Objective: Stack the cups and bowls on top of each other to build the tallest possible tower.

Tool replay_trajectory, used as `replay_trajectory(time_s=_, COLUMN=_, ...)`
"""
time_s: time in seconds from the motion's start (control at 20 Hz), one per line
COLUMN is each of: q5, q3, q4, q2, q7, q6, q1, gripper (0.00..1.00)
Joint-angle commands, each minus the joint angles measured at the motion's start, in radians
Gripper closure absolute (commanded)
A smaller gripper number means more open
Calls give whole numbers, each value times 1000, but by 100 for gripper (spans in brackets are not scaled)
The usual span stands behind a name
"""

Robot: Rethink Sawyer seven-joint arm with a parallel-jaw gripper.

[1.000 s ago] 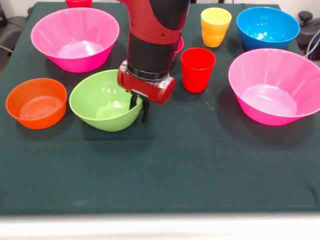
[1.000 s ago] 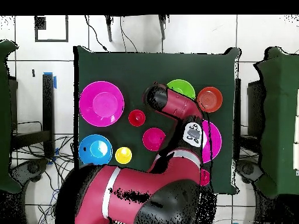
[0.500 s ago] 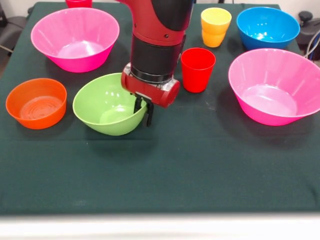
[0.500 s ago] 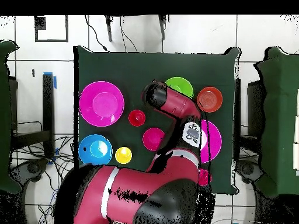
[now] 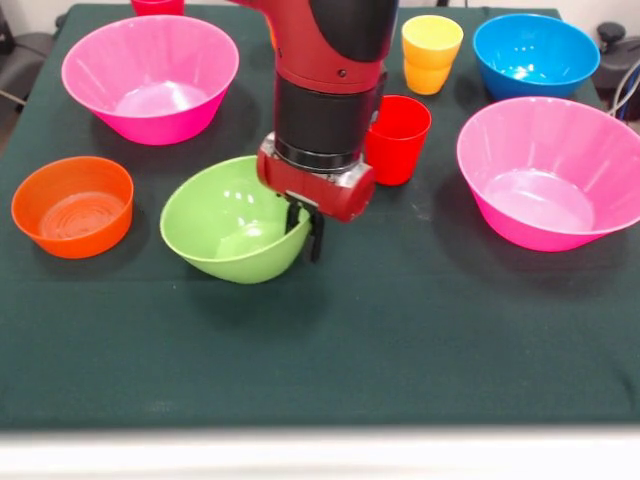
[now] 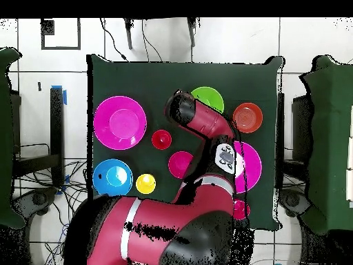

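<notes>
My gripper (image 5: 305, 232) is shut on the right rim of the lime-green bowl (image 5: 228, 225), one finger inside and one outside. The bowl tilts a little at the table's middle left. In the overhead view the green bowl (image 6: 210, 97) shows beside the arm's wrist, which hides the gripper. The small orange bowl (image 5: 72, 205) stands to its left. A red cup (image 5: 400, 140) stands just behind the arm. A yellow cup (image 5: 432, 38) sits at the back. Two large pink bowls (image 5: 150, 75) (image 5: 550, 170) and a blue bowl (image 5: 535, 55) stand apart.
A small crimson bowl (image 6: 180, 164) shows in the overhead view next to the arm. Another crimson vessel (image 5: 157, 6) sits at the table's back edge. A dark green cloth (image 5: 400, 340) covers the table.
The gripper has moved to the right in the front view, carrying the green bowl with it, away from the orange bowl. The other vessels have not moved.
</notes>
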Motion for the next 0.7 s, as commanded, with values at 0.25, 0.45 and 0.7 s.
replay_trajectory(time_s=0.25, q5=56, q3=299, q4=72, q2=-7, q7=207, q6=-86, q1=-6, gripper=100)
replay_trajectory(time_s=0.45, q5=76, q3=270, q4=56, q2=-3, q7=225, q6=-65, q1=23, gripper=100)
replay_trajectory(time_s=0.7, q5=106, q3=237, q4=23, q2=10, q7=242, q6=-33, q1=59, gripper=100)
